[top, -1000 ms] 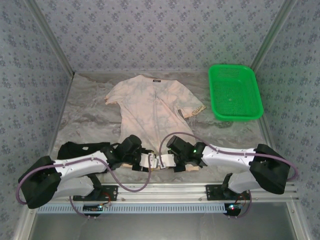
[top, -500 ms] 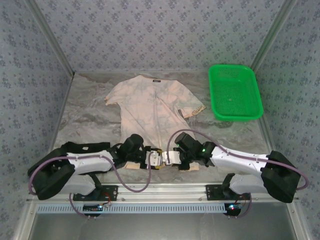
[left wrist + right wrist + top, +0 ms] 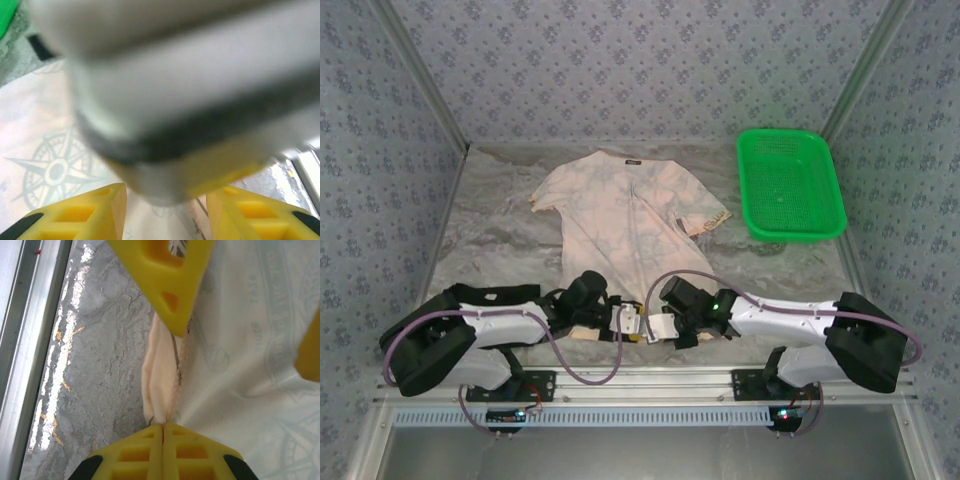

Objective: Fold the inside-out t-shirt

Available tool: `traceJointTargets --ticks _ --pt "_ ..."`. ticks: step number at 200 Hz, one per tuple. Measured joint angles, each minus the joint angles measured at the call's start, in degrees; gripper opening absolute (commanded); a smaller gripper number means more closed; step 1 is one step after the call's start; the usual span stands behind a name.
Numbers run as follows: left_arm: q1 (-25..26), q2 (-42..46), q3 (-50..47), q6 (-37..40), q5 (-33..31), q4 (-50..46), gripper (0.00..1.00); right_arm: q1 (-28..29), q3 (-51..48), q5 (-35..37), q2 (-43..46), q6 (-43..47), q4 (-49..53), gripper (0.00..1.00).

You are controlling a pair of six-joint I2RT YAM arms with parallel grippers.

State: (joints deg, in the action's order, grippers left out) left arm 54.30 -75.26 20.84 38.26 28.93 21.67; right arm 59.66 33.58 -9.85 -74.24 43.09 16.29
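T-shirt (image 3: 620, 215) lies flat, paler reverse up, on the grey table (image 3: 490, 240), neck label far, hem near at my arm bases, green basket (image 3: 788, 232) far right. My right gripper (image 3: 162, 426) is clamped tight on a pinched ridge of the near hem, and my left gripper (image 3: 165, 192) has its jaws apart over the same fabric, just beside the right one. Versus a second ago, my left gripper has slid right to close the gap between the two; the shirt looks unmoved.
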Motion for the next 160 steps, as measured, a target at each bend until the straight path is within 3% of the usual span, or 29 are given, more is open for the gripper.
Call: traceJointTargets --ticks 13,27,74,128,148,160 --pt "0.24 0.0 -0.42 -0.04 0.0 -0.02 0.46 0.0 -0.02 0.04 0.52 0.07 -0.22 0.17" --pt "0.24 0.0 -0.7 -0.24 0.2 0.28 0.46 -0.15 -0.35 0.7 2.19 -0.17 -1.09 0.0" --pt "0.24 -0.59 -0.92 -1.77 -0.09 3.52 0.47 -0.59 -1.05 3.54 4.79 -0.22 -1.6 0.0" --pt "0.59 -3.26 0.2 -6.82 0.7 10.73 0.48 -2.73 -3.61 1.22 11.13 -2.21 -2.58 0.0" --pt "0.57 -4.26 0.94 -9.07 1.18 13.09 0.47 -4.26 -4.37 -0.28 15.06 -3.23 -3.23 0.0" --pt "0.48 -4.85 0.98 -9.92 0.81 12.94 0.41 -4.92 -4.57 -0.87 17.18 -3.52 -4.0 0.0"
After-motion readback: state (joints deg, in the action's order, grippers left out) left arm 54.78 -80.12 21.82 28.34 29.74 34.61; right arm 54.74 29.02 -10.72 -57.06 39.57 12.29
